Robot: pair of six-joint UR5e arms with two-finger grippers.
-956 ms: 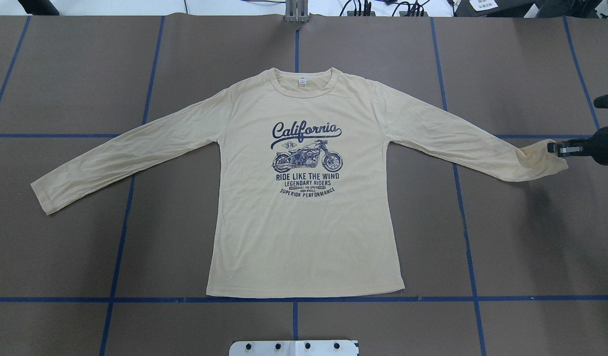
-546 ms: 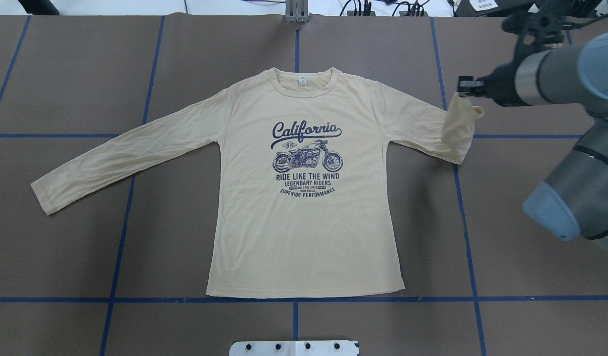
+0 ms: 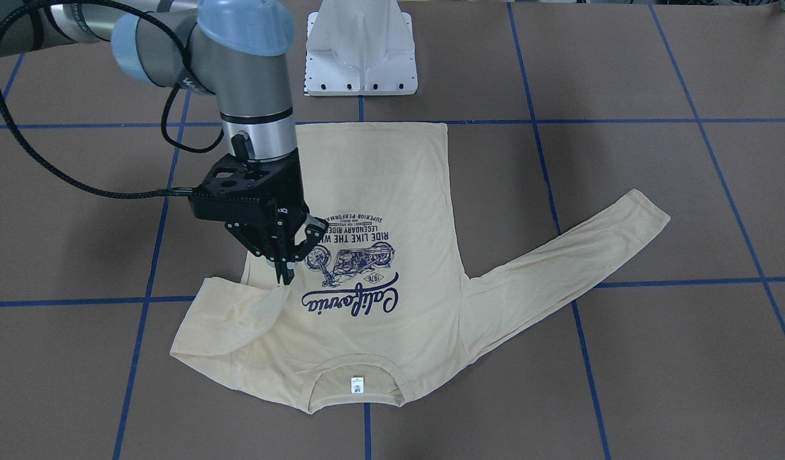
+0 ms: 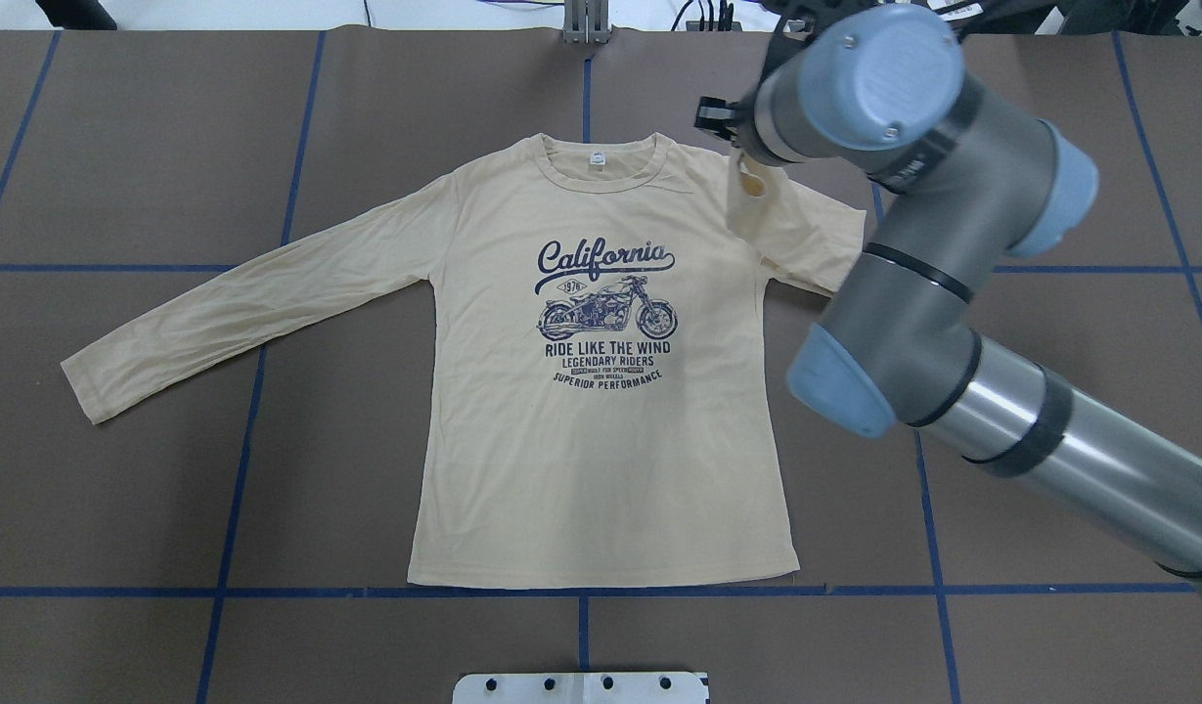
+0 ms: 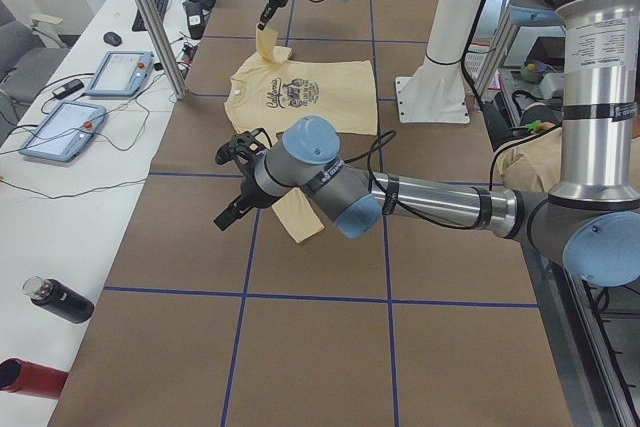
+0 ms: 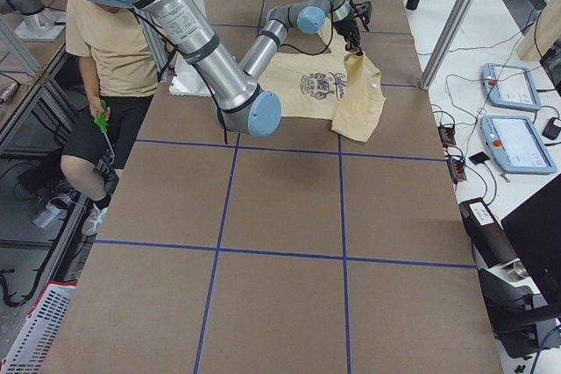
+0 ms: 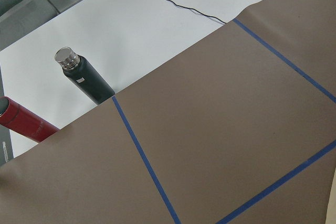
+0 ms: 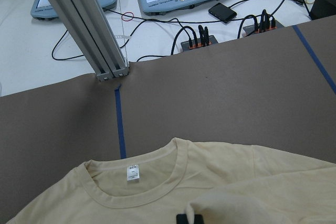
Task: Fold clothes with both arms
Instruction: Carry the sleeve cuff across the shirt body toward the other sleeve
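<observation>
The cream-yellow long-sleeved T-shirt [image 4: 601, 469] lies flat, print up, collar at the far side. My right gripper [image 3: 283, 276] is shut on the cuff of the right sleeve [image 4: 752, 186]. It holds the cuff raised over the right shoulder, beside the print, so the sleeve [image 3: 226, 313] is doubled back on itself. In the right wrist view its fingertips [image 8: 189, 219] sit in cloth just below the collar label [image 8: 133, 172]. The left sleeve [image 4: 229, 308] lies stretched out flat. My left gripper [image 5: 228, 215] hovers away from the shirt; I cannot tell if it is open.
The white pedestal base [image 3: 360, 51] stands at the near table edge behind the hem. An aluminium post [image 8: 84, 19] stands at the far edge. A black bottle [image 7: 86, 82] and a red one [image 7: 26, 124] stand beyond the table's far edge, toward the left. A person [image 6: 105, 41] sits by the robot.
My right gripper has carried the right sleeve's cuff from the far right in over the shoulder, lifting it and folding the sleeve back. The rest of the shirt has not moved.
</observation>
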